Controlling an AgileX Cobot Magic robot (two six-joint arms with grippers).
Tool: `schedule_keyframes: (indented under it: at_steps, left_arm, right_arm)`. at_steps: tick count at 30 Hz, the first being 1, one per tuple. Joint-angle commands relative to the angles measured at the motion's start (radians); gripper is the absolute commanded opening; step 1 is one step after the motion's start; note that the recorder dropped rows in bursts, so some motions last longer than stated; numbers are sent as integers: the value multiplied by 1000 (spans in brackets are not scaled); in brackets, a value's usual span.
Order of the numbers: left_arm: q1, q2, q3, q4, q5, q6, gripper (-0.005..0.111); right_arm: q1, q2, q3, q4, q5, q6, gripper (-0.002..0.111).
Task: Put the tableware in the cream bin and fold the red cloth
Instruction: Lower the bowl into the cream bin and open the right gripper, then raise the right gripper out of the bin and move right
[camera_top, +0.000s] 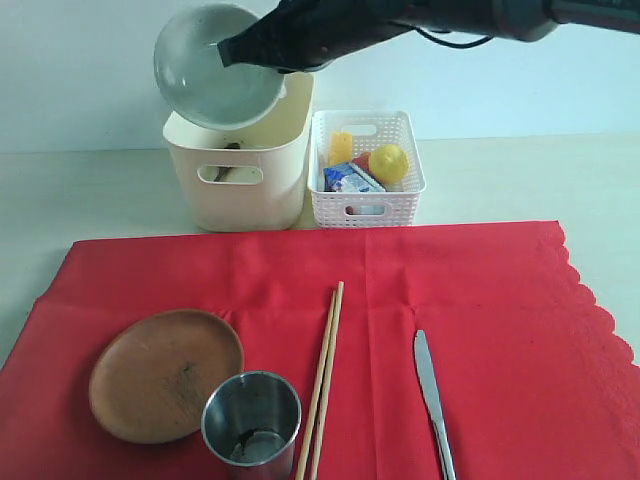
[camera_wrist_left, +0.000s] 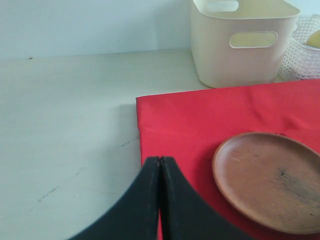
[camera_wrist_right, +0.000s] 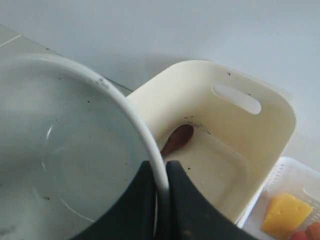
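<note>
My right gripper (camera_top: 228, 52) is shut on the rim of the pale bowl (camera_top: 212, 68), holding it tilted above the cream bin (camera_top: 240, 185). In the right wrist view the bowl (camera_wrist_right: 65, 160) fills one side, with the gripper (camera_wrist_right: 161, 167) pinching its rim; the dark wooden spoon (camera_wrist_right: 177, 139) lies inside the bin (camera_wrist_right: 260, 140). On the red cloth (camera_top: 480, 300) rest the brown plate (camera_top: 165, 372), steel cup (camera_top: 252, 418), chopsticks (camera_top: 325, 375) and knife (camera_top: 432, 400). My left gripper (camera_wrist_left: 160, 161) is shut and empty above the cloth's corner (camera_wrist_left: 200, 120), near the plate (camera_wrist_left: 270, 180).
A white lattice basket (camera_top: 365, 205) stands right of the cream bin, holding a lemon (camera_top: 388, 163), cheese (camera_top: 341, 147) and a carton (camera_top: 350, 179). The pale tabletop (camera_top: 90, 190) runs round the cloth; a wall (camera_top: 70, 70) rises behind the bins.
</note>
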Motion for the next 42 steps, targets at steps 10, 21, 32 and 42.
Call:
schedule_keyframes:
  at_steps: [10,21,32,42]
  left_arm:
    - [2,-6,2,-5,-11,-4,0]
    - [2,-6,2,-5,-11,-4,0]
    - [2,-6,2,-5,-11,-4,0]
    - [2,-6,2,-5,-11,-4,0]
  right_arm:
    - [0,125,-6,-97,-288,5,0]
    - [0,199,-6,-101,-444,-133,0]
    - [2,197,-6,-101,-394,-206,25]
    - [8,139,-6,-84,-272,-232,41]
